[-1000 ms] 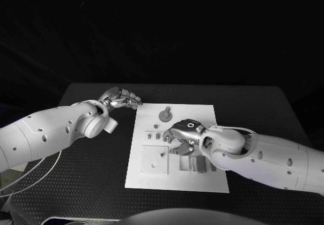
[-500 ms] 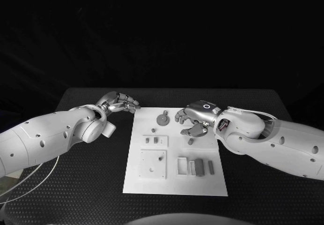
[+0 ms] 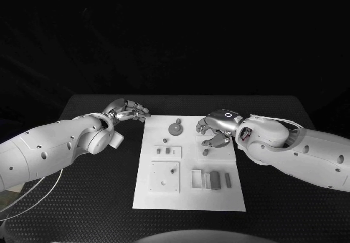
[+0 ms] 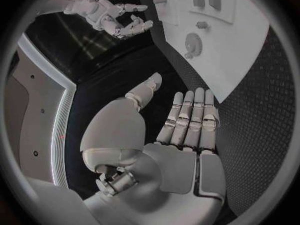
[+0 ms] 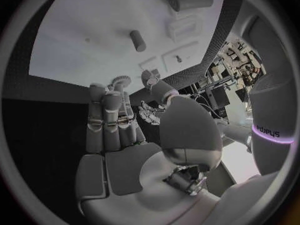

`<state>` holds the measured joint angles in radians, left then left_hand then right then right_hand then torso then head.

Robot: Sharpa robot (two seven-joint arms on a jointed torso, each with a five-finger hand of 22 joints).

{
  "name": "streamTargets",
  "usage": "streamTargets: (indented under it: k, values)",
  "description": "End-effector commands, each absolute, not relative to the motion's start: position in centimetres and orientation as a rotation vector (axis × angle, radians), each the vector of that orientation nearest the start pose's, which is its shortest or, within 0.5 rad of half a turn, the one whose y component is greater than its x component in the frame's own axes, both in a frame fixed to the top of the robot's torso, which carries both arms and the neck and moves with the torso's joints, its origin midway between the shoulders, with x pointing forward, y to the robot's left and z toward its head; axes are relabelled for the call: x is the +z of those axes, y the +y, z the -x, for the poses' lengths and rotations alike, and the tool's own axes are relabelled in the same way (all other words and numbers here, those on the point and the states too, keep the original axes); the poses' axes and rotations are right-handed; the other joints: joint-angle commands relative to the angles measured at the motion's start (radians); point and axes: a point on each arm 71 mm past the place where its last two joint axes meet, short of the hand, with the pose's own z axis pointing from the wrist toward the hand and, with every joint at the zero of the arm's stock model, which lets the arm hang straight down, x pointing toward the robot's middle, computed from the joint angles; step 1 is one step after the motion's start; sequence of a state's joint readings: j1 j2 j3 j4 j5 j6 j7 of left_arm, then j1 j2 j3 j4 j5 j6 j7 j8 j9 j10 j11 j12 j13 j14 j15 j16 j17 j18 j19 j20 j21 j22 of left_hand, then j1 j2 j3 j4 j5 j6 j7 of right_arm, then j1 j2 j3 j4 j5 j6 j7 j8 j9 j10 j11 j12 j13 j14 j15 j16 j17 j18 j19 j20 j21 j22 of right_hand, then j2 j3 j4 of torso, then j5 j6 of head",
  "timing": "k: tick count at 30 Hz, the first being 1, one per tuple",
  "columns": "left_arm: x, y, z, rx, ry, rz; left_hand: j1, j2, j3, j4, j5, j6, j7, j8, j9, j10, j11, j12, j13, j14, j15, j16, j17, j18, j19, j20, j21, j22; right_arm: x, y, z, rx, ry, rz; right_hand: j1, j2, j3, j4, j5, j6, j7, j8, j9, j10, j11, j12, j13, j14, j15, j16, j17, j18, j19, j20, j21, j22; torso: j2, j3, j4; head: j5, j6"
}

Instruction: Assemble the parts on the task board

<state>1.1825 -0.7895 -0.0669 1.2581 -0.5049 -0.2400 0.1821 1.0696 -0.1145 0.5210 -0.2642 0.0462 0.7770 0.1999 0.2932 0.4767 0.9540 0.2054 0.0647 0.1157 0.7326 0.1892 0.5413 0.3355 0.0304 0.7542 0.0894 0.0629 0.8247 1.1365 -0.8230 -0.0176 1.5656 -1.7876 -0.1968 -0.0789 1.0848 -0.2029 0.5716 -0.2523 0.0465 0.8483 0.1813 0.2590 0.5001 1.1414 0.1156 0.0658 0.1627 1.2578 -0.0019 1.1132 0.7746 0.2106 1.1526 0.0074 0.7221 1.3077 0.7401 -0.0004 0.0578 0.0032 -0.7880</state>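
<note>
Left hand [image 3: 130,110]: hovers over the tabletop [image 3: 87,172] just off the board's far left corner; its fingers [image 4: 190,115] lie straight and side by side with the thumb apart, holding nothing.
Right hand [image 3: 215,127]: hangs over the board's far right part; fingers [image 5: 106,117] loosely extended, thumb apart, nothing between them.
Board [image 3: 188,200]: white plate lying flat in the middle of the tabletop, between the two arms.
Round part [image 3: 176,127]: a grey disc with a small tab, on the board between the two hands, just beside the right fingers and apart from them.
Peg [image 3: 206,152]: a short grey cylinder standing upright on the board just below the right fingers, not touched.
Two small blocks [image 3: 167,150]: side by side on a raised pad, nearer the robot than the round part.
Square plate [image 3: 165,177]: pale, with small holes, on the board's left half, well away from both hands.
Bars [image 3: 214,179]: several grey and pale pieces lying flat in a row to the right of the square plate, near the right forearm.
</note>
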Motion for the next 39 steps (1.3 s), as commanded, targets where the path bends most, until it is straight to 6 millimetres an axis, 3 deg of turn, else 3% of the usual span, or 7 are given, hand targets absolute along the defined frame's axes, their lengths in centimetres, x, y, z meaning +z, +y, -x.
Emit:
streamTargets:
  k: [1,9,15,19,23,30,39]
  values:
    - [-21.9,25.6,-52.3,-1.113,1.695,0.732,0.001,-0.007,-0.002,0.005,0.004,-0.004,0.011,0.005,-0.001,-0.003,0.001,0.005,-0.001,-0.004,0.001,-0.006,0.002,0.011,-0.003,0.001,0.004,-0.001,-21.3,-17.1,-45.7,0.565,1.722,0.551,-0.002,-0.011,0.002,0.009,0.002,-0.002,0.005,0.003,-0.001,-0.001,0.002,0.005,-0.001,-0.001,0.006,0.007,-0.002,0.051,0.001,0.001,-0.001,0.017,0.001,0.0017,-0.0007,0.003,-0.002]
    - [-21.9,25.7,-52.3,-1.112,1.695,0.733,0.0,-0.007,-0.002,0.005,0.004,-0.005,0.011,0.005,-0.001,-0.003,0.001,0.005,-0.002,-0.004,0.001,-0.006,0.002,0.011,-0.003,0.001,0.004,-0.002,-23.2,-17.6,-44.9,0.53,1.794,0.557,-0.038,-0.056,0.019,0.073,0.002,-0.017,-0.011,0.001,-0.003,-0.01,0.006,0.003,-0.006,-0.011,0.009,0.01,-0.011,0.051,-0.006,0.002,-0.005,0.017,0.0,-0.0006,-0.003,0.003,-0.005]
    - [-21.9,25.7,-52.3,-1.112,1.697,0.733,0.0,-0.007,-0.002,0.005,0.004,-0.005,0.011,0.005,-0.001,-0.003,0.001,0.005,-0.002,-0.004,0.001,-0.006,0.002,0.011,-0.003,0.001,0.004,-0.003,-24.2,-17.5,-44.8,0.512,1.802,0.572,-0.031,-0.055,0.024,0.078,0.002,-0.018,-0.016,0.002,-0.002,-0.013,0.006,0.003,-0.007,-0.014,0.01,0.011,-0.013,0.051,-0.007,0.001,-0.006,0.017,0.001,0.0019,-0.0009,0.005,-0.01]
    - [-21.9,25.7,-52.4,-1.112,1.696,0.733,0.0,-0.007,-0.002,0.006,0.004,-0.005,0.011,0.005,-0.001,-0.003,0.002,0.005,-0.002,-0.004,0.001,-0.007,0.003,0.011,-0.003,0.001,0.004,-0.003,-24.5,-17.3,-44.7,0.514,1.796,0.572,-0.023,-0.05,0.027,0.077,0.002,-0.015,-0.018,0.005,0.0,-0.012,0.006,0.004,-0.007,-0.014,0.009,0.013,-0.013,0.051,-0.008,0.001,-0.005,0.018,0.0,-0.0003,-0.0003,0.004,-0.011]
    - [-21.9,25.7,-52.3,-1.113,1.697,0.733,0.0,-0.006,-0.003,0.006,0.004,-0.005,0.011,0.005,-0.001,-0.003,0.002,0.005,-0.002,-0.004,0.001,-0.007,0.003,0.011,-0.003,0.001,0.004,-0.003,-24.4,-17.1,-44.8,0.518,1.761,0.558,0.009,-0.012,0.03,0.056,0.002,-0.009,-0.013,0.012,0.003,-0.001,0.001,0.011,-0.004,-0.01,0.005,0.019,-0.015,0.051,-0.004,-0.003,0.0,0.02,0.0,0.0,-0.0005,0.004,-0.011]
    - [-21.9,25.7,-52.3,-1.111,1.701,0.735,-0.001,-0.005,-0.003,0.007,0.004,-0.005,0.011,0.006,-0.001,-0.003,0.002,0.005,-0.003,-0.005,0.001,-0.007,0.003,0.011,-0.003,0.001,0.004,-0.004,-24.8,-16.8,-44.6,0.522,1.764,0.575,0.048,0.092,0.01,-0.029,0.002,0.026,-0.011,0.035,0.012,0.043,-0.016,0.03,0.009,0.009,-0.012,0.033,-0.021,0.051,0.009,-0.008,0.013,0.021,0.0,0.0001,-0.0005,0.004,-0.013]
    - [-21.9,25.8,-52.3,-1.109,1.702,0.736,-0.003,-0.005,-0.004,0.008,0.004,-0.005,0.011,0.006,-0.002,-0.005,0.002,0.004,-0.004,-0.006,0.002,-0.009,0.004,0.011,-0.004,0.002,0.004,-0.005,-25.0,-17.0,-44.7,0.488,1.77,0.6,0.072,0.124,0.01,-0.04,0.002,0.066,-0.028,0.054,0.019,0.1,-0.039,0.059,0.033,0.013,-0.034,0.048,-0.02,0.051,0.01,-0.012,0.022,0.021,0.0,-0.0006,-0.0008,0.004,-0.016]
